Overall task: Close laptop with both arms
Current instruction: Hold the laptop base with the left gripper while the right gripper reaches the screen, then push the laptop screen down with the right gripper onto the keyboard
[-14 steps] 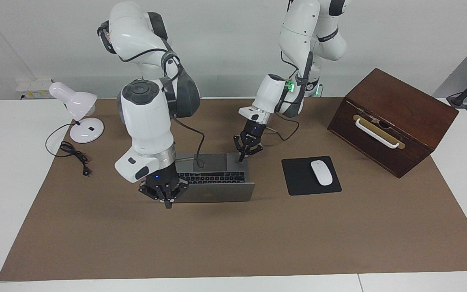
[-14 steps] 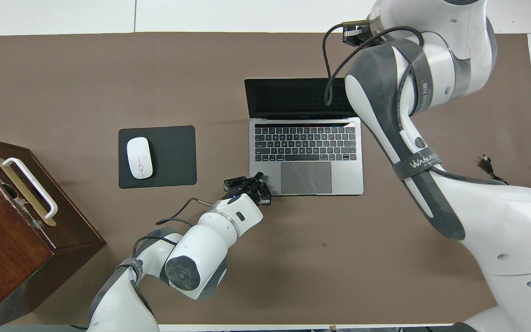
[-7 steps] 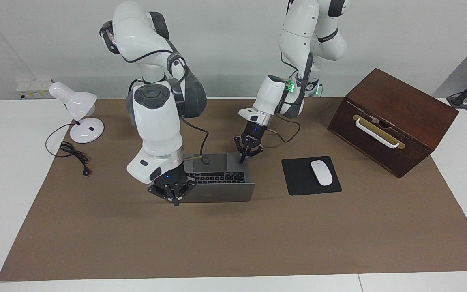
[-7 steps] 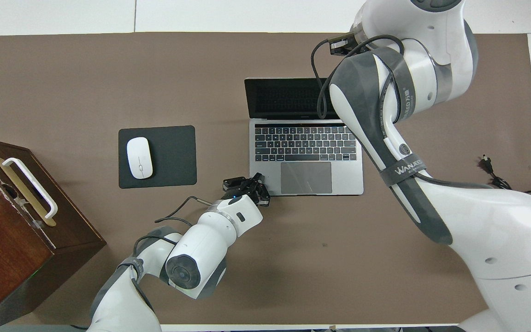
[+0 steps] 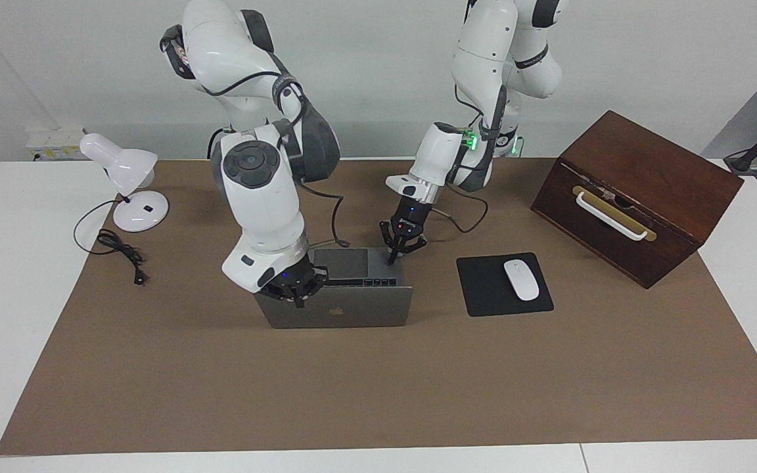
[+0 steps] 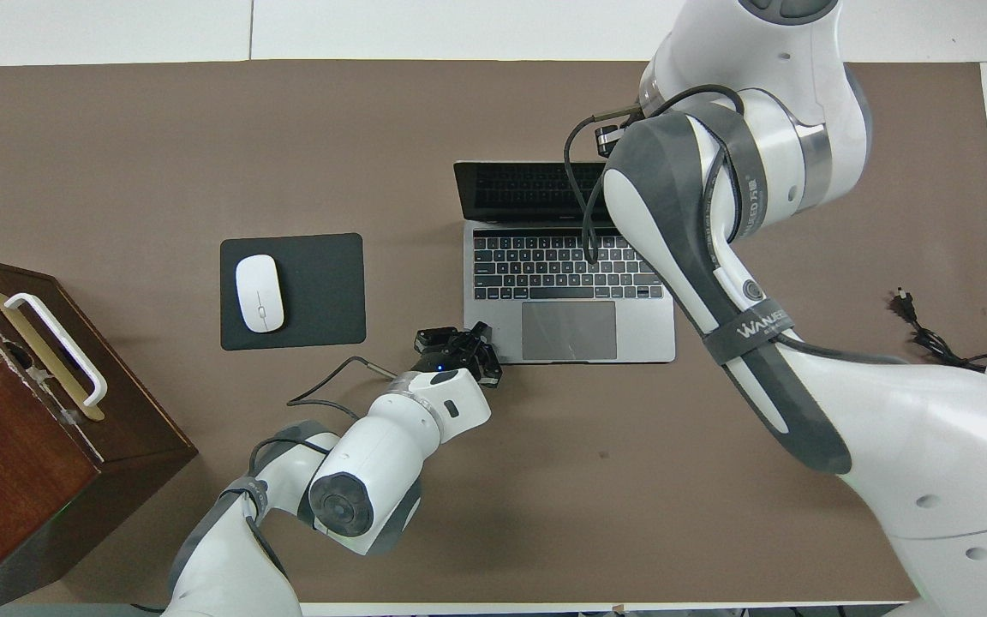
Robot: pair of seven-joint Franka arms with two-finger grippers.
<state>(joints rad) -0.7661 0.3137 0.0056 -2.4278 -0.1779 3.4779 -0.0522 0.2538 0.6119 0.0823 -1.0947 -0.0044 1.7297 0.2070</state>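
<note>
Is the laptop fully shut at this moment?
No: the laptop's lid stands raised off the base, with keys and trackpad showing above its top edge.

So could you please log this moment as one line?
step: closing lid | laptop: part open | right gripper: at lid's top edge | left gripper: on base corner

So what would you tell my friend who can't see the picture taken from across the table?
Two white robot arms work on a half-shut silver laptop on a brown mat. The right gripper is at the top edge of the tilted lid, and the left gripper touches the base's corner nearest the robots. Alongside lie a white mouse on a black pad, a wooden box and a white lamp.
</note>
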